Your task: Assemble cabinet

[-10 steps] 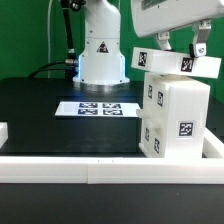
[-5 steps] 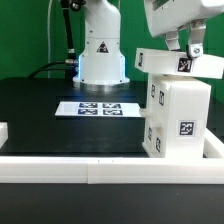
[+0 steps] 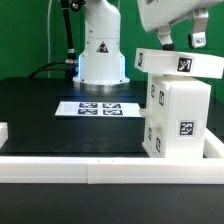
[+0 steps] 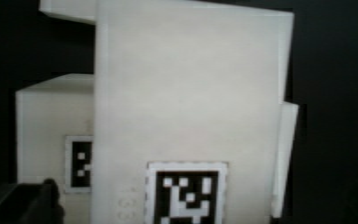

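The white, thin-walled, tagged plastic cabinet (image 3: 178, 120) stands on the black worktop (image 3: 60, 120) at the exterior view's right, a flat white tagged panel (image 3: 180, 63) atop it. The fingers (image 3: 165, 40) hang spread above, holding nothing; we judge the top is being fitted and next needs pressing home squarely

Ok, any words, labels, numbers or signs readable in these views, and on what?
No words or numbers can be read.
On the robot base: a triangular warning sign, symbol too small.
On the cabinet and marker board: square tags only, no text.
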Robot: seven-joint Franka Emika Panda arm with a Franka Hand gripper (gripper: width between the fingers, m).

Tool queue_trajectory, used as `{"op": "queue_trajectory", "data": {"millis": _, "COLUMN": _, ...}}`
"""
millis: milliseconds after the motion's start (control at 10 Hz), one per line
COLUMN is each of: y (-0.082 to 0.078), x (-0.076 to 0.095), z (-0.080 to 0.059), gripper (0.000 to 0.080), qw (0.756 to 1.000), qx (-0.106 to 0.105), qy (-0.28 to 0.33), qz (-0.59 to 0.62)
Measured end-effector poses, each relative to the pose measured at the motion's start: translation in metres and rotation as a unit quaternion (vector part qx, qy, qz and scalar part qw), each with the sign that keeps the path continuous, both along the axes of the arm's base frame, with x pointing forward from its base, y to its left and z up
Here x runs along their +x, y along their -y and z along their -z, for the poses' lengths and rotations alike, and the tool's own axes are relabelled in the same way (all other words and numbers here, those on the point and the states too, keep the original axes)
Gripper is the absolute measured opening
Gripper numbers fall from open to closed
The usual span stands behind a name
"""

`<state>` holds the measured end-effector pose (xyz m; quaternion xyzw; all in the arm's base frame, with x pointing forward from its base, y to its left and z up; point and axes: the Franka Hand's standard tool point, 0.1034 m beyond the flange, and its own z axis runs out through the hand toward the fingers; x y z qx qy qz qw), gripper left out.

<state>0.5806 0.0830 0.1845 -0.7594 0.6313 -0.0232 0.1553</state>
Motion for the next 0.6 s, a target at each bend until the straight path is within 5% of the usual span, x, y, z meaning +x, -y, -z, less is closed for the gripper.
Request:
{"op": "queue_trajectory", "data": {"millis": 300, "y": -0.0038, "x": -0.0004, "z": 0.0021, "gripper": 0.0797, "qw": 1.0, "qx": 0.011, "qy": -0.004, "qz": 0.013}}
{"op": "queue_trajectory", "data": {"millis": 600, "y": -0.0101, "x": -0.0033, "z": 0.0041, "gripper": 0.0797, "qw": 0.999, "qx": -0.005, "qy": -0.023, "qz": -0.042}}
